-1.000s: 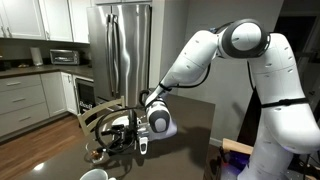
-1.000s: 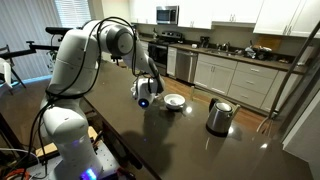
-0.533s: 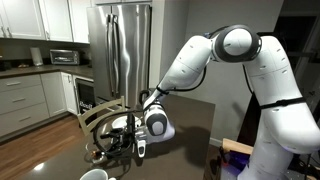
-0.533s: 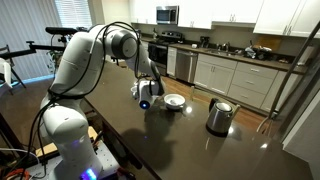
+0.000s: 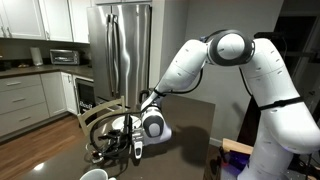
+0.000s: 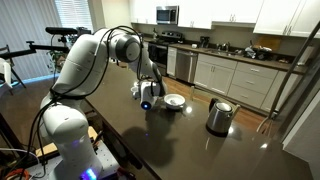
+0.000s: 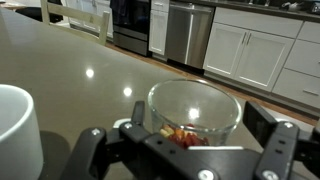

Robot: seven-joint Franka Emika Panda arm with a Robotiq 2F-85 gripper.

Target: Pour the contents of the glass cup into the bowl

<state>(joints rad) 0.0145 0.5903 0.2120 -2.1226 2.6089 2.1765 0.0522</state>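
In the wrist view the glass cup [image 7: 195,112] stands upright on the dark table, small and clear. The contents [image 7: 180,135] are reddish-brown bits at its bottom. My gripper [image 7: 185,150] is open, with one finger on each side of the glass and a small gap to it. The bowl [image 6: 174,101] is shallow and white, with a utensil handle sticking out; it sits just beside my gripper [image 6: 147,101] in an exterior view. There my gripper hides the glass. My gripper [image 5: 137,148] also hangs low over the table in both exterior views.
A silver kettle-like jug [image 6: 219,116] stands on the table beyond the bowl. A white opaque vessel [image 7: 14,130] is cut off at the wrist view's left edge. A wooden chair stands at the table's far side. Kitchen cabinets [image 6: 240,80] lie behind.
My gripper has come down a little toward the table. The bowl and jug have not moved.
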